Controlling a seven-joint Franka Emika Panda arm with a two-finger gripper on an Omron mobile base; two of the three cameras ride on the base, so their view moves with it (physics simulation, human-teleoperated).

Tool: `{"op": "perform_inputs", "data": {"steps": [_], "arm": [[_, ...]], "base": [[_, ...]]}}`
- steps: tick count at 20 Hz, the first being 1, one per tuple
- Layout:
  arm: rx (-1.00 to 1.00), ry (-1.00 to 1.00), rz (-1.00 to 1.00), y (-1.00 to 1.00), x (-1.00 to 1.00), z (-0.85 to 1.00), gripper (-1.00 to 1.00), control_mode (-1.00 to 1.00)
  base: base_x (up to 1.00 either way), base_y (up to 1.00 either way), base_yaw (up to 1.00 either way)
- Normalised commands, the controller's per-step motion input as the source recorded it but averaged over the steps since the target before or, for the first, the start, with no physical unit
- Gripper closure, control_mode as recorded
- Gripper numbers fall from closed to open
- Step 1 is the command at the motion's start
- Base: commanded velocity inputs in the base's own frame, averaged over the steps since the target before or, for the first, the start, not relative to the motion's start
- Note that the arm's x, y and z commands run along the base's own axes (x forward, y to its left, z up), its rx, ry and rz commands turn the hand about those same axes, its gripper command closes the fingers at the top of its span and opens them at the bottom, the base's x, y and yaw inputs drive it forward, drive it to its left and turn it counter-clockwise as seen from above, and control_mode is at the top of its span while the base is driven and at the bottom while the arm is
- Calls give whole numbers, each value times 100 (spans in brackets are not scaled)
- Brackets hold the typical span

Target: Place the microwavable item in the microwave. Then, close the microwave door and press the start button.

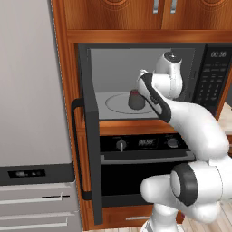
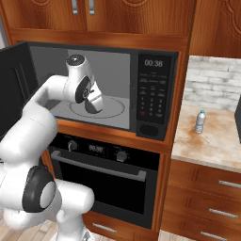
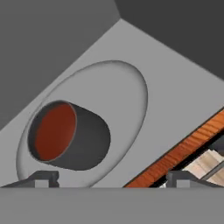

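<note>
The mug (image 3: 70, 135) stands upright on the glass turntable (image 3: 127, 109) inside the microwave (image 1: 149, 54), just ahead of the claw (image 3: 111, 178) and slightly to one side of its centre line in the hand view. The claw is spread wide and holds nothing; its two fingertips (image 3: 43, 178) sit clear of the mug, with no contact visible. Placement appears complete, on my reading.

The microwave door (image 1: 88, 136) stands fully open, out beyond the arm on its left side, with the vertical handle (image 1: 76, 149) facing outward. The keypad panel (image 2: 153, 89) lies to the right of the claw.

Risks noted:
- The claw is inside the cavity. A careless exit could brush the mug and tip or slide it off the turntable.
- The forearm sits close to the cavity's lower lip; a low exit could strike it.
- Pushing the door before the arm is out would trap it.
- The start button is small; a misaligned press could hit a neighbouring key.
</note>
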Motion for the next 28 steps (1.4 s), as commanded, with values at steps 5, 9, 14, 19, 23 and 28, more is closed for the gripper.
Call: {"op": "perform_inputs", "data": {"steps": [5,9,14,19,23,28], "arm": [[0,-14,0,0,-49,9,-100,-100],[-1,-15,0,0,-50,11,-100,-100],[-13,-20,1,0,-100,44,-100,-100],[-16,-7,10,0,-100,47,-100,-100],[-22,-5,19,4,-100,50,-100,-100],[-28,-8,27,20,-100,59,-100,-100]], "base": [[0,0,0],[0,0,0],[0,0,0],[0,0,0],[0,0,0],[0,0,0]]}}
